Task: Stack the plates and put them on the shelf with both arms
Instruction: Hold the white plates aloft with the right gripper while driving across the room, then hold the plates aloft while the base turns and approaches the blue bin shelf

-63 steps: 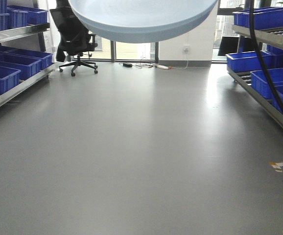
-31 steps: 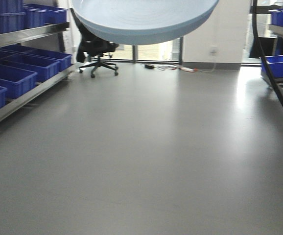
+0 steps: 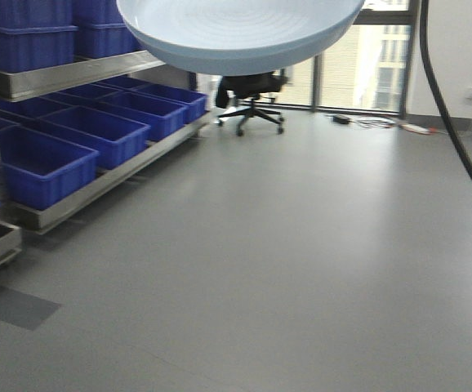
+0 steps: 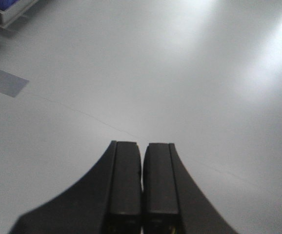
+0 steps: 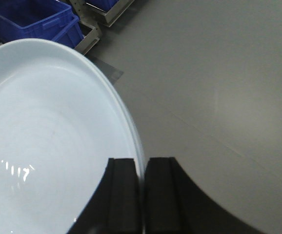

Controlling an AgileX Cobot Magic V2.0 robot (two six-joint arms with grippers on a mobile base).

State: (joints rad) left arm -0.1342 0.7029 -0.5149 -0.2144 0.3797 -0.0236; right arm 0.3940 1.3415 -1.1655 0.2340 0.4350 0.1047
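Observation:
A pale bluish-white plate (image 3: pixel 236 37) hangs tilted at the top of the front view, high above the grey floor. In the right wrist view the same plate (image 5: pixel 48 136) fills the left side, and my right gripper (image 5: pixel 142 168) is shut on its rim. I cannot tell whether a second plate lies stacked in it. My left gripper (image 4: pixel 142 151) is shut with nothing in it, over bare floor. The shelf (image 3: pixel 73 73), a steel rack carrying blue crates (image 3: pixel 44 163), stands along the left.
A black office chair (image 3: pixel 252 90) stands at the far end by the windows, with cables (image 3: pixel 383 122) on the floor to its right. A black cable (image 3: pixel 456 139) hangs down the right side. A dark floor patch (image 3: pixel 11 306) lies by the rack's near end.
The front view has swung left: the left rack now looks nearer and larger, the chair has shifted right, and the right-hand rack has left the view. The plate stays held at the top.

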